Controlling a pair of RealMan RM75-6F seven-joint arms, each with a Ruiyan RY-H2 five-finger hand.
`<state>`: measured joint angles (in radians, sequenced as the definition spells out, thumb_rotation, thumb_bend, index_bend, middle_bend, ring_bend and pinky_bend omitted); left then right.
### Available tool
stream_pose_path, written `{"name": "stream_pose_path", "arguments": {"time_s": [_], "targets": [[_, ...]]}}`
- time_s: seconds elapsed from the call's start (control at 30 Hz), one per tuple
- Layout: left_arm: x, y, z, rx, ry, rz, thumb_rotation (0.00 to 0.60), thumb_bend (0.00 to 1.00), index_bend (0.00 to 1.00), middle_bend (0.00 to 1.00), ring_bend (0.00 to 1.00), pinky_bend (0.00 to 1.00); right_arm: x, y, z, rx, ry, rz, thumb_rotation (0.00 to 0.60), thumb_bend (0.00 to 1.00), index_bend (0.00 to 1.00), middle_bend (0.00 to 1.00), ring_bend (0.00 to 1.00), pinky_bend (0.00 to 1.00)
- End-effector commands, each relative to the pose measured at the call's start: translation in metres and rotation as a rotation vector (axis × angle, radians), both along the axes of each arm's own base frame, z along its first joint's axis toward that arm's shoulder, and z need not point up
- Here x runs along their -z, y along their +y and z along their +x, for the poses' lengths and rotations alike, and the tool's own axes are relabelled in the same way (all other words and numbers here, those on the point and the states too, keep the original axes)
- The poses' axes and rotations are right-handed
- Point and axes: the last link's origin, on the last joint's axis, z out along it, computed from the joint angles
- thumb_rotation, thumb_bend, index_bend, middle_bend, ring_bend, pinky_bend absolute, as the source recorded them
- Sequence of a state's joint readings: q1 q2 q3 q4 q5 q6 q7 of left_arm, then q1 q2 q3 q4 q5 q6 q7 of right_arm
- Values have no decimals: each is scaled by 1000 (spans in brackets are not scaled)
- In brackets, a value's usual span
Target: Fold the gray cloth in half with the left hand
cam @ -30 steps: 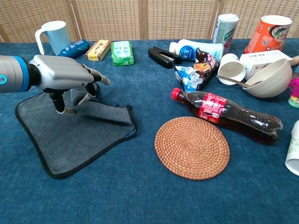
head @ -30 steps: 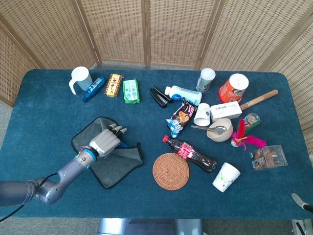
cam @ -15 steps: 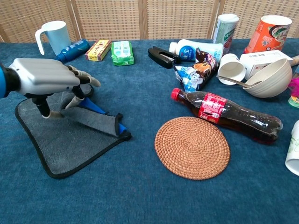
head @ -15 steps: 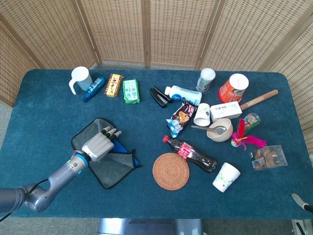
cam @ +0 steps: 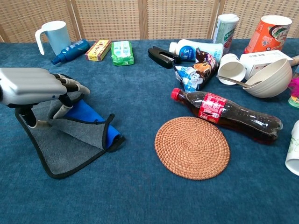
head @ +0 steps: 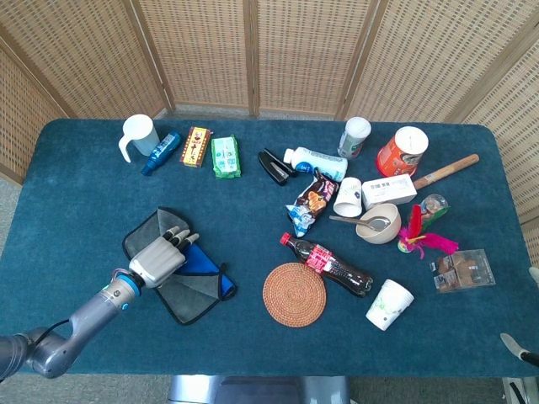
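Observation:
The gray cloth (head: pixel 192 296) with black trim lies at the table's front left, also in the chest view (cam: pixel 65 148). My left hand (head: pixel 158 259) is over it and pinches its lifted right edge between thumb and fingers (cam: pixel 61 108). That edge is drawn back over the cloth, so the blue underside (cam: pixel 87 115) shows as a rolled fold (head: pixel 200 266). A small grey tip (head: pixel 515 345) at the bottom right edge of the head view may be my right hand; how its fingers stand is hidden.
A round woven coaster (cam: pixel 192 147) and a lying cola bottle (cam: pixel 228 115) are right of the cloth. A white mug (cam: pixel 52 36), blue bottle (cam: pixel 71 49) and packets (cam: pixel 122 52) line the far edge. Cups, bowl (cam: pixel 272 78) and snacks crowd the right side.
My left hand has moved left and toward the front with the cloth's right edge, folding that side over. The blue underside now shows widely; the cloth's spread has narrowed.

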<state>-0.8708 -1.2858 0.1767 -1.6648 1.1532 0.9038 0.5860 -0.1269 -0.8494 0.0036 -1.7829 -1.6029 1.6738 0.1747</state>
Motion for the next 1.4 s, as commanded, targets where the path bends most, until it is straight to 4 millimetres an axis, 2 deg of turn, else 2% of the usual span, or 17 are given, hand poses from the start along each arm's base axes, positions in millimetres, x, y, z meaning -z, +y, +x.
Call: {"name": "stream_pose_path", "arguments": {"time_s": [0.03,0.6,1.4], "targets": [[-2,-2,-2,-5,-3,0,600,401,561,0,0,119,0,0,0,0,0,1,600,0,34,0,0,0],[-9,-16,-25,-60,-12,-9,600,401,561,0,0,126,1,0,0,3,0,3,600,0,34,0,0,0],[-15,-23,-31,-73,-17,-13,600,404,527,0,0,120,1,2,1,-3,-1,3,600,0,34,0,0,0]]}}
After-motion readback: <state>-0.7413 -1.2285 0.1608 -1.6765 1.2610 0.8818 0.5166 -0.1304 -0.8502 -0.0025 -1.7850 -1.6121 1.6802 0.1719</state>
